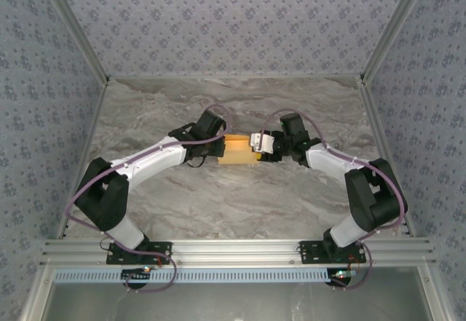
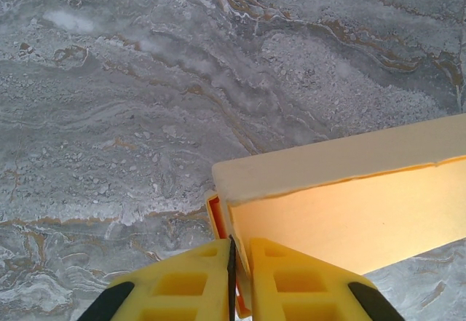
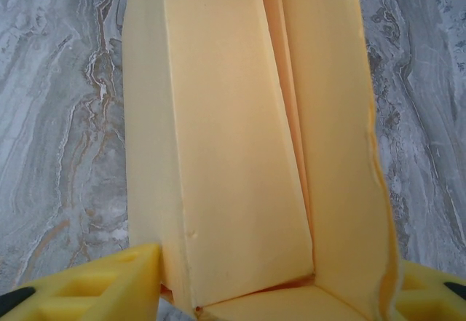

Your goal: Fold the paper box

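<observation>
Left pincer (image 2: 233, 266) pinches one end of the paper box (image 2: 342, 212) — right pincer (image 3: 269, 283) closes on the other — holding it steady.

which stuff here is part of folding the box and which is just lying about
Job in hand:
- box
- left gripper, shut on one end of it
- right gripper, closing on the other end

Just surroundings:
- table
- walls
- rail
</observation>
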